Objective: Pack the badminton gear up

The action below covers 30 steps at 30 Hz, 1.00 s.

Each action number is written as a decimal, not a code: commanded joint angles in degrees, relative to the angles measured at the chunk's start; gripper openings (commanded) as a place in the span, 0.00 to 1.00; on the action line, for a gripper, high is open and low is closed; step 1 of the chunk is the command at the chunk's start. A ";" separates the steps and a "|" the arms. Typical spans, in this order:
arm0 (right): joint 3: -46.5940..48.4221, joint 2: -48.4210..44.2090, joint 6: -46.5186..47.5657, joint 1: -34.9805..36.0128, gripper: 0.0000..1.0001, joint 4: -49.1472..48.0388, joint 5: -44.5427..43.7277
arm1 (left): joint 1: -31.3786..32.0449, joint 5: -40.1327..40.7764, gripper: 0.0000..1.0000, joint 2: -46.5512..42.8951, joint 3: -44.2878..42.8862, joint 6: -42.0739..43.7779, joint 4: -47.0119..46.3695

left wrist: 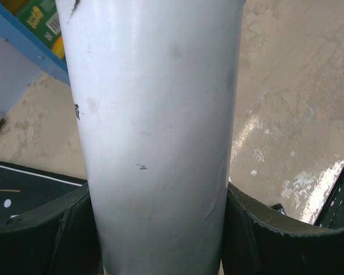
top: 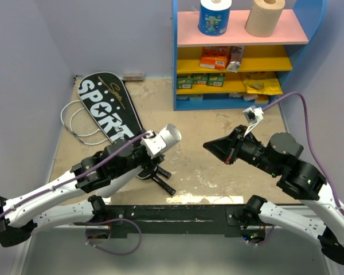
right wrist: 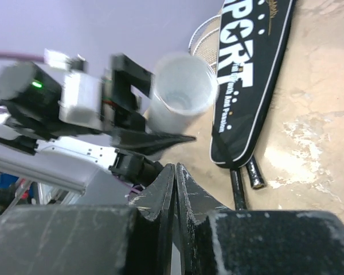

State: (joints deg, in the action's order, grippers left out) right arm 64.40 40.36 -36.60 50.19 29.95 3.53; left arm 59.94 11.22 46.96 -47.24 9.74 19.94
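Left end effector: clamped around the long white tube, mid-frame.
Right end effector: fingers pressed together, right of centre.
SPORT cover: flat on the bench, upper left, rackets poking out beside it.

Both arms bend inward, the left claw clamped around the white tube, the right claw pinched closed opposite.
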 commanded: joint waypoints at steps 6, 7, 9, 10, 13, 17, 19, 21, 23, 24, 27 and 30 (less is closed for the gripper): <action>0.38 0.86 1.44 0.17 0.09 4.15 -4.76 | -0.44 4.42 0.00 11.92 -30.26 -2.62 12.84; 0.11 0.77 1.44 0.17 0.09 3.97 -4.85 | -0.61 6.51 0.00 12.45 -32.02 -2.01 12.84; -0.15 0.60 1.27 0.17 0.09 3.62 -4.85 | -2.53 8.37 0.00 13.86 -33.43 0.27 12.84; -0.68 0.51 1.18 0.17 0.09 3.53 -4.85 | -3.86 9.07 0.00 14.30 -34.57 0.98 12.84; -1.55 1.03 1.18 0.17 0.10 3.01 -4.24 | -11.50 8.55 0.00 15.18 -35.46 3.00 12.32; -2.79 3.66 1.27 0.17 0.11 1.16 -3.62 | -20.72 9.17 0.00 15.70 -34.32 3.36 11.35; -2.70 5.60 1.44 0.08 0.11 0.90 -2.21 | -27.05 6.55 0.00 16.14 -33.18 2.66 10.73; -2.79 7.71 1.97 0.17 0.11 -0.59 -0.90 | -34.23 5.48 0.00 17.46 -32.13 1.08 10.29; -3.49 9.03 1.97 0.17 0.11 -2.78 0.07 | -38.83 4.95 0.00 19.38 -30.37 -1.37 9.15; -3.67 9.47 1.97 0.17 0.11 -3.41 0.68 | -43.03 4.86 0.00 20.35 -29.93 -2.08 8.54; -4.46 11.23 1.80 0.17 0.11 -5.08 2.79 | -50.76 3.99 0.00 25.80 -28.96 -5.86 8.53; -5.86 11.41 1.36 0.17 0.12 -6.75 4.73 | -55.36 3.80 0.00 30.81 -28.87 -7.80 7.66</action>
State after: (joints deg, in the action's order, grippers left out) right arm 59.37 52.29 -35.77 50.19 28.60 4.67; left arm 10.07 15.59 73.10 -76.90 6.33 30.52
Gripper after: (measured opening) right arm 0.114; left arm 0.698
